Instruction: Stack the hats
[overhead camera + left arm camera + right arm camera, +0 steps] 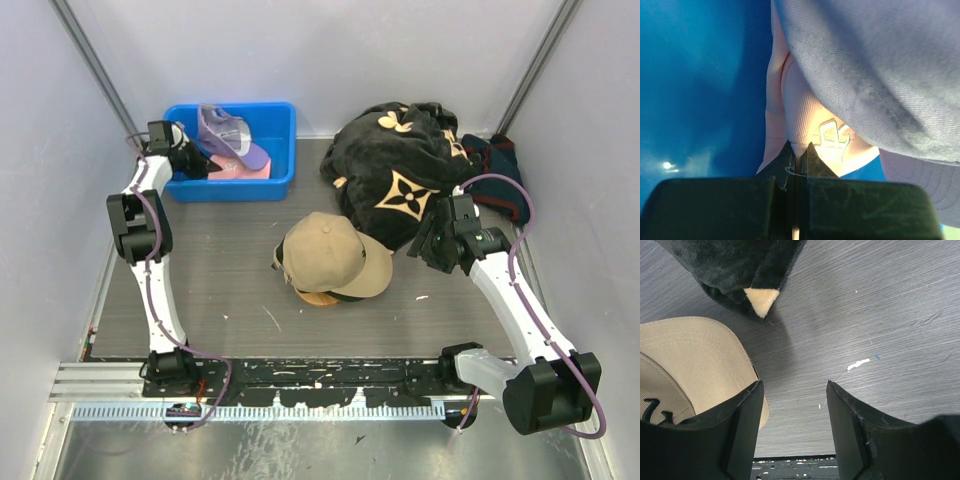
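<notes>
– Pink cotton twill between the fingertips: confirm left gripper [799, 152] status.
– Confirmed. Its jaws are pressed together, pinching the thin stitched edge of the pink cap [807, 117], just below a raised embroidered logo. The lavender cap [880, 65], soft woven twill with visible seam lines, drapes over the pink cap. Both lie in the blue bin [695, 75], a rectangular tub of smooth glossy plastic at the far left of the table [220, 290].
– Right gripper [795, 405] status?
– Jaws parted, nothing between them. It hangs over the table's grey surface, which has fine grain lines. The tan cap [685, 355], ribbed cotton with a curved brim, lies mid-table just beside one finger. The black cloth [725, 265], plush and crumpled with a tan triangular mark, lies just beyond.
</notes>
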Controlling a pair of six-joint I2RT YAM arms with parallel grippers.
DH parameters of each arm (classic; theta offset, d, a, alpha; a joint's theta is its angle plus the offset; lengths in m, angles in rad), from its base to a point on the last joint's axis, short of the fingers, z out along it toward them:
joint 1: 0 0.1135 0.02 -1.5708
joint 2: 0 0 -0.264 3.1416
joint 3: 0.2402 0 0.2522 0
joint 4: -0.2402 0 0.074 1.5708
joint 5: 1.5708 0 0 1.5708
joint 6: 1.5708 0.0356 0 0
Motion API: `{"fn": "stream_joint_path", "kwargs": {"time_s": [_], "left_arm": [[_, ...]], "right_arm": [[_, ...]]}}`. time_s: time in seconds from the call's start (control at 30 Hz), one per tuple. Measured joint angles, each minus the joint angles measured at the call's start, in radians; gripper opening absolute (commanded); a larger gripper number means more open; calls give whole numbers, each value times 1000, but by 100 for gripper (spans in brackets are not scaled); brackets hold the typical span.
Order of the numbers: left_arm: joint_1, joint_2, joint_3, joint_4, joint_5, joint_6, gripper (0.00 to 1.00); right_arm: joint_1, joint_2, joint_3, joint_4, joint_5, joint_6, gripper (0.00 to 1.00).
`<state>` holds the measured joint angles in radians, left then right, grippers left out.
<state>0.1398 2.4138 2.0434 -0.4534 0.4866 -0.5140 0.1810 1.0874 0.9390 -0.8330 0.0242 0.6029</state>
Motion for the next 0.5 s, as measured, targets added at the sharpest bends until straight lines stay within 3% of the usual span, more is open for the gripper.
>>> {"fn": "stream_joint_path", "kwargs": {"time_s": [0.27,0.5], "left_arm": [[2,-212,-326,187,68,-152,0],[-6,-441,-395,120,-66,-143,0]], "right_arm": [[-1,0,0,10,-14,-1,59],[-2,0,0,39,-50,-3,59]]}}
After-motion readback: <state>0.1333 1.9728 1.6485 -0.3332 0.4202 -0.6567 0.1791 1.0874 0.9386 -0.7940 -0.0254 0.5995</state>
